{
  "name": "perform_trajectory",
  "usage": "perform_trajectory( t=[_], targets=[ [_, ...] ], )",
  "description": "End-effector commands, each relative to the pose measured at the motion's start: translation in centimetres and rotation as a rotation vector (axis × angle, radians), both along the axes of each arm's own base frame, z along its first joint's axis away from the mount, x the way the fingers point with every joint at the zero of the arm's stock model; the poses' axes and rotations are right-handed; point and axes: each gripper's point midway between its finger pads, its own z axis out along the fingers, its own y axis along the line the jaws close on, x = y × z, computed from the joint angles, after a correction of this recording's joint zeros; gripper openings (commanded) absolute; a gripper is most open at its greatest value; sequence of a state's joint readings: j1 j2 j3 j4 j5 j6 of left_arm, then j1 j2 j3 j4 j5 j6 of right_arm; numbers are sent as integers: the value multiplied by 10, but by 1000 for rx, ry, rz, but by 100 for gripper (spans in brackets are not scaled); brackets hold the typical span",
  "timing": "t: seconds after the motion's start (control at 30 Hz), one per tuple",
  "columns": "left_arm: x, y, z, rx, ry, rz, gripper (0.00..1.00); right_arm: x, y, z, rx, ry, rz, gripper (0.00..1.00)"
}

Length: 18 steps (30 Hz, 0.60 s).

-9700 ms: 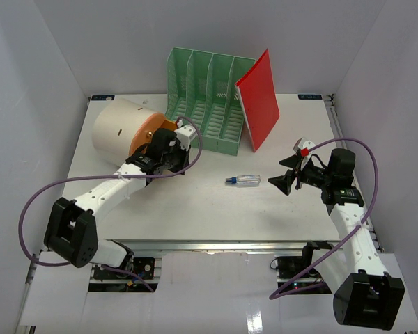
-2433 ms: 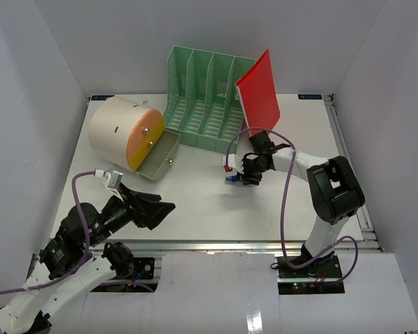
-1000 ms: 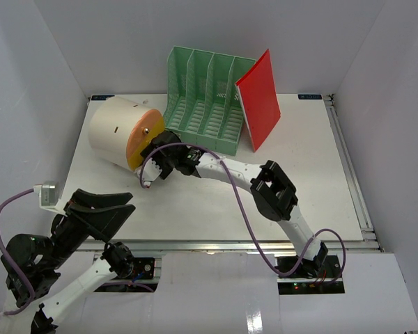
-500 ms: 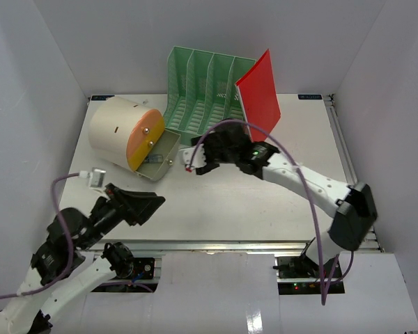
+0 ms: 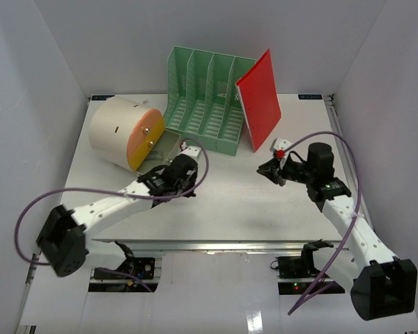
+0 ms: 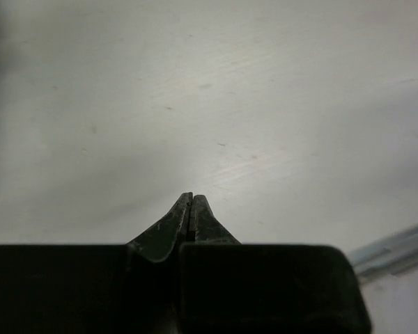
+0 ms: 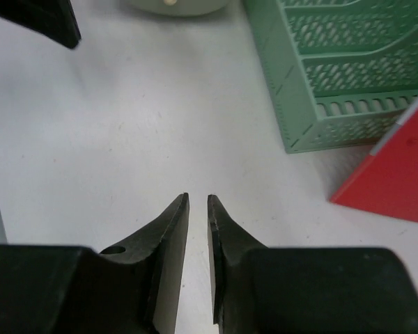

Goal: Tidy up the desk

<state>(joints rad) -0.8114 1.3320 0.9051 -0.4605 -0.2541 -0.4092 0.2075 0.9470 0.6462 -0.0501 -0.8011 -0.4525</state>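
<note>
Moved in the last half second: the left arm, then drawn back at the near-left corner with its fingers spread, now reaches out to the middle. The right arm, then stretched across by the rack, has swung back to the right side.
Left fingers point(image 6: 190, 202): pressed flat together with nothing between them. They sit over bare bench, just in front of the cylinder's drawer.
Right fingers point(image 7: 198, 200): drawn almost together, with only a thin slit between the tips and nothing in it. They point toward the middle of the bench.
Large flat white bench with a thin metal-rail edge point(image 5: 230, 202): it fills the floor of the white-walled booth and carries everything else, with both arms bolted at its near edge.
Beige cylinder with an orange face point(image 5: 115, 136): lies on its side at the far left.
Small drawer point(image 5: 166, 145): stands out from the orange face, and its inside is too dim to read.
Green slotted file rack point(image 5: 205, 104): at the far middle, just right of the cylinder.
Flat red folder point(image 5: 259, 97): stands tilted against the rack's right end.
Purple cables point(image 5: 28, 216): one loops off each arm.
</note>
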Motion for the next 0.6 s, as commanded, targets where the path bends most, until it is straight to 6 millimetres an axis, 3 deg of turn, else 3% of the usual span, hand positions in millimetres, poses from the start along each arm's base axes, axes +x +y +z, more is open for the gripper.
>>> perform_trajectory(
  t=[0.0, 0.17, 0.27, 0.3, 0.33, 0.57],
  targets=[
    [57, 14, -3, 241, -153, 17, 7, -21, -1, 22, 154, -60, 89, 23],
    [100, 42, -26, 359, -146, 86, 10, -22, -13, 15, 146, -88, 67, 23],
    [116, 56, -40, 395, -122, 118, 19, -21, -17, 17, 151, -83, 59, 23],
    [121, 57, -39, 397, -124, 127, 25, -21, -18, 17, 151, -85, 60, 23],
    [126, 61, -41, 409, -124, 139, 37, -21, -18, 17, 151, -88, 60, 23],
    [141, 80, -49, 472, -105, 195, 77, -21, -19, 17, 150, -90, 58, 23]
  ],
)
